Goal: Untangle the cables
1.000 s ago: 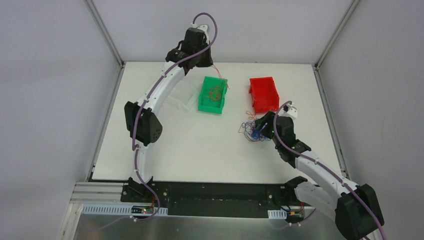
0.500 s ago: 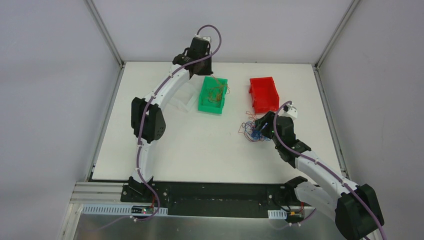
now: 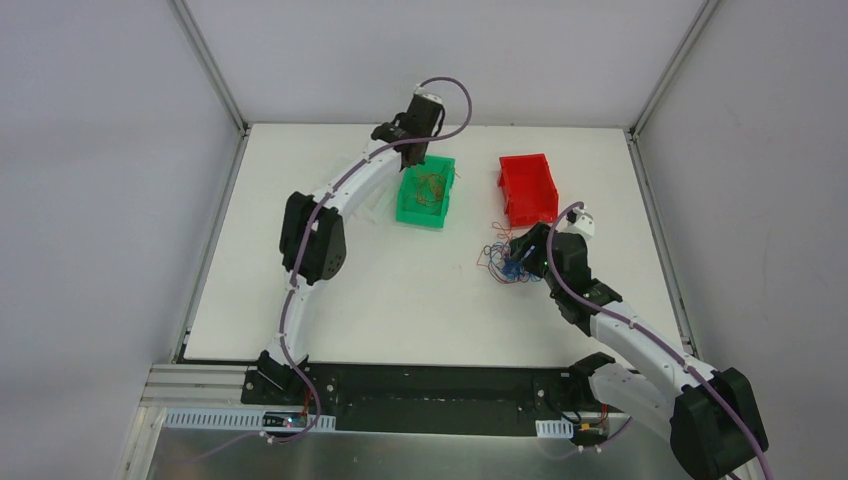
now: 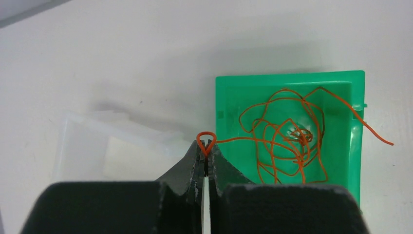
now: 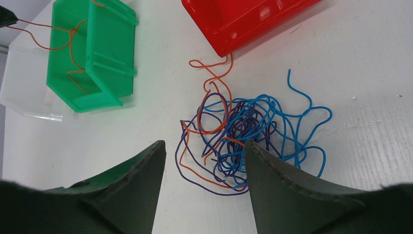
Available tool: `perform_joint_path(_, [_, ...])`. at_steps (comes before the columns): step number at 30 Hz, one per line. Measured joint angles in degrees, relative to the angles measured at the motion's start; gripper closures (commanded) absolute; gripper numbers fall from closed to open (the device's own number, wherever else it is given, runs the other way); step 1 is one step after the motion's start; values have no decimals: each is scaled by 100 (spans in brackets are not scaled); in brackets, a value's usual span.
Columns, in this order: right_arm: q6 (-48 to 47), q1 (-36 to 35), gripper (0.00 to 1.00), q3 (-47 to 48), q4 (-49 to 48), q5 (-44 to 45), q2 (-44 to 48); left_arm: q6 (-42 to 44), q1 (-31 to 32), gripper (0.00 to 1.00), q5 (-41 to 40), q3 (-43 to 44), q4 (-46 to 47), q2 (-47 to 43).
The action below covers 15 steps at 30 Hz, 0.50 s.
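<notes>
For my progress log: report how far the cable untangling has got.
Done: one orange wire lies coiled in the green bin. In hand: the left gripper is shut on that wire's end loop, just outside the bin. Left: a knot of blue, purple and orange wires on the table, in front of the open right gripper.

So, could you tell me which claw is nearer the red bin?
Right. The right claw sits close by the red bin; the left claw, pinching the orange cable, is farther off, by the green bin.
</notes>
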<state>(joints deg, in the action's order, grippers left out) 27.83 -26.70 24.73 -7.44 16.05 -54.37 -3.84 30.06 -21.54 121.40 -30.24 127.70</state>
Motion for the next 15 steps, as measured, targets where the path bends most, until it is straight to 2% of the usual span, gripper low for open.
perform_joint_path(6, [0,0,37,0,-2,0,-7,535,367,100,-581,50,0,326])
perform_joint_path(15, [0,0,37,0,-2,0,-66,684,293,100,-352,26,11,332])
